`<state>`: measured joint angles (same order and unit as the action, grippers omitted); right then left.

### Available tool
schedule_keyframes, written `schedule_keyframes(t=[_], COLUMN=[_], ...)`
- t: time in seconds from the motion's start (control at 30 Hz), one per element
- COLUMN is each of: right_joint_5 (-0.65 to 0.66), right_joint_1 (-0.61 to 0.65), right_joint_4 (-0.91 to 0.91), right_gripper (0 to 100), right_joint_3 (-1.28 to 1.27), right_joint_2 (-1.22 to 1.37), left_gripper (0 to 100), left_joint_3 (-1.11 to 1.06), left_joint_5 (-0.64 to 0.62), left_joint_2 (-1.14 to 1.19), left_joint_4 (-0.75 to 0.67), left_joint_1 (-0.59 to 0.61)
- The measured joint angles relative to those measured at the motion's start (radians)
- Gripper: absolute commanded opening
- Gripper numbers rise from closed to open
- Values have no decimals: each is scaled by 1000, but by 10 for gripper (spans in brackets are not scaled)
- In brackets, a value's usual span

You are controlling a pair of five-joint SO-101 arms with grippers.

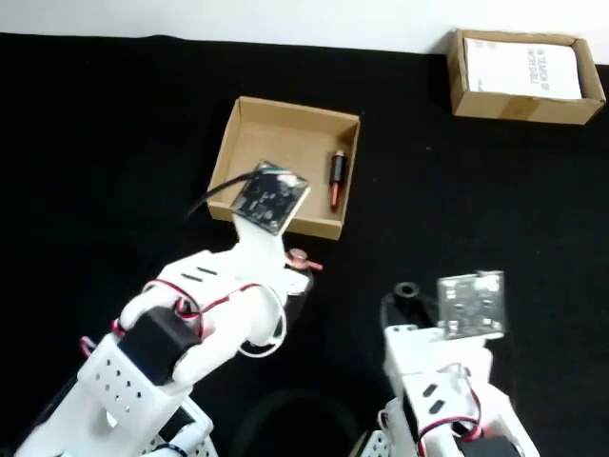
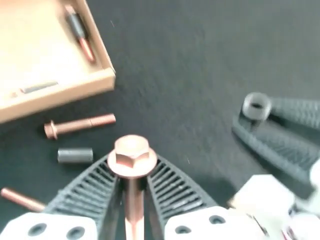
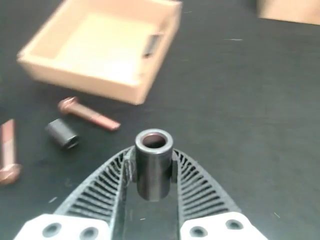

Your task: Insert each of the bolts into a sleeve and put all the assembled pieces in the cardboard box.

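Left fingers (image 2: pixel 90 182) are clamping the bolt (image 2: pixel 131 159) just below its hex head, right fingers (image 3: pixel 102 187) the sleeve (image 3: pixel 153 165) round its wall, bore open, both near the cardboard box (image 1: pixel 285 143). I am judging them stiff, light, slippery metal, needing firm mid-body grips.

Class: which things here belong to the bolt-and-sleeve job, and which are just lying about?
Job: copper hex-head bolt in left gripper; dark grey metal sleeve in right gripper; open brown cardboard box with two assembled pieces; loose copper bolts; loose grey sleeve.
Lying about: second cardboard box holding white paper.
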<state>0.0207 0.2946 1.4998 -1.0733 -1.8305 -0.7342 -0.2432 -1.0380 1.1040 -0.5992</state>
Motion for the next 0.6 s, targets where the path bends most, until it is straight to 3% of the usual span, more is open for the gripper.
schedule_keyframes(t=[0.2,0.37,0.47,0.6], right_joint_5=[0,0,0,0], right_joint_1=[71,77,77,77], right_joint_4=[-160,-400,-532,-661], right_gripper=[7,7,7,7], right_joint_3=[-110,-252,-318,-408], right_joint_2=[0,5,6,6], left_gripper=[8,8,8,8], left_joint_3=[-256,-374,-364,-270], left_joint_5=[0,0,-20,-77], left_joint_2=[-75,32,98,173], left_joint_4=[-443,-786,-893,-916], left_joint_1=[144,221,213,176])
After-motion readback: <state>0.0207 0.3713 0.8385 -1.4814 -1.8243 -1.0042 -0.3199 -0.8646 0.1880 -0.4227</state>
